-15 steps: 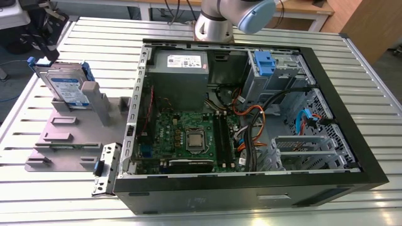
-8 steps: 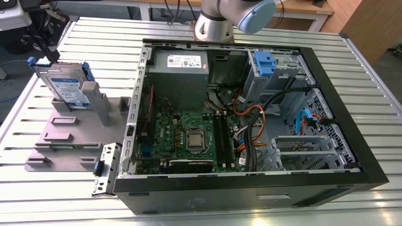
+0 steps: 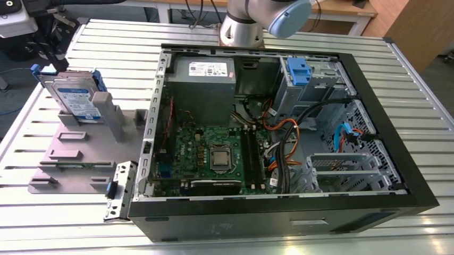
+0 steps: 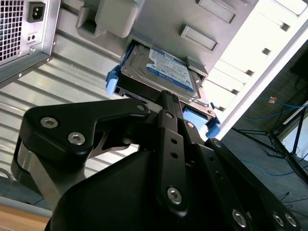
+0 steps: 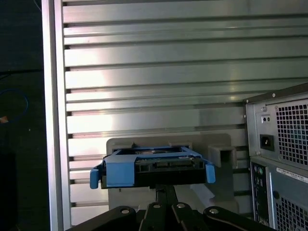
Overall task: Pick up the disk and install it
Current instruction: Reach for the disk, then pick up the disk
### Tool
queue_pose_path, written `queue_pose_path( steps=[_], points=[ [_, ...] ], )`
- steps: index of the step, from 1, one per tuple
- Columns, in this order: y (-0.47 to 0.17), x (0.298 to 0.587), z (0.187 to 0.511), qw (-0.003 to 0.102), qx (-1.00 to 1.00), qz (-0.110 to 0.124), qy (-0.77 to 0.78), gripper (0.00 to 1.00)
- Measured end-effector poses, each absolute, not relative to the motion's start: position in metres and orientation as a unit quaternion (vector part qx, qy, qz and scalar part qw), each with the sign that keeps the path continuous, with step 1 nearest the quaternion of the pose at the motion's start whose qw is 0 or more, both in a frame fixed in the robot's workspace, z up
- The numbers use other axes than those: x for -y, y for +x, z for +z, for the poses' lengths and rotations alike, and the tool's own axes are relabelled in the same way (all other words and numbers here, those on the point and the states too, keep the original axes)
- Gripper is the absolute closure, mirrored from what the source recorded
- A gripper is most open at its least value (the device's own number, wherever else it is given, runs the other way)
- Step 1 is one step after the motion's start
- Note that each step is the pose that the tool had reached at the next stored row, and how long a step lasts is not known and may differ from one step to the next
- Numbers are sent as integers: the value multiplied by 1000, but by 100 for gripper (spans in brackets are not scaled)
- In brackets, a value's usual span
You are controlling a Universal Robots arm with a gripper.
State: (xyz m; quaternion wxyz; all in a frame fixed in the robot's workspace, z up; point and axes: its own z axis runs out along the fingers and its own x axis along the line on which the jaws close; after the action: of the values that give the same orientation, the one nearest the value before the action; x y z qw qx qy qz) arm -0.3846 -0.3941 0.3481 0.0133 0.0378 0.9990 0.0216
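Observation:
The disk is a silver hard drive with a white-and-blue label and a blue bracket. It stands on edge, tilted, in a slot of the grey holder plate at the exterior view's left. My black gripper hangs at the disk's upper end, close to its blue bracket. In the second wrist view the gripper reaches the near edge of the disk. In the first wrist view the disk appears end-on, directly ahead of the gripper. The gripper does not grip the disk.
An open black computer case fills the middle and the exterior view's right, with a grey power supply, a motherboard, cables and a blue-latched drive cage. A loose metal bracket lies beside the case. Everything rests on a slatted metal table.

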Motion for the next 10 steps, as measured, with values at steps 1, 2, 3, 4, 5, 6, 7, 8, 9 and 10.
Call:
queue_pose_path(
  steps=[1,2,3,4,5,6,7,8,9,10],
  points=[
    [-385,394,348,13,-999,22,38,89],
    [-385,394,348,13,-999,22,38,89],
    [-385,394,347,13,-999,22,38,89],
    [-385,394,346,13,-999,22,38,89],
    [-385,394,346,13,-999,22,38,89],
    [-385,394,346,13,-999,22,38,89],
    [-385,394,346,13,-999,22,38,89],
    [-385,394,346,13,-999,22,38,89],
    [-385,394,345,13,-999,22,38,89],
    [-385,394,345,13,-999,22,38,89]
  ],
)
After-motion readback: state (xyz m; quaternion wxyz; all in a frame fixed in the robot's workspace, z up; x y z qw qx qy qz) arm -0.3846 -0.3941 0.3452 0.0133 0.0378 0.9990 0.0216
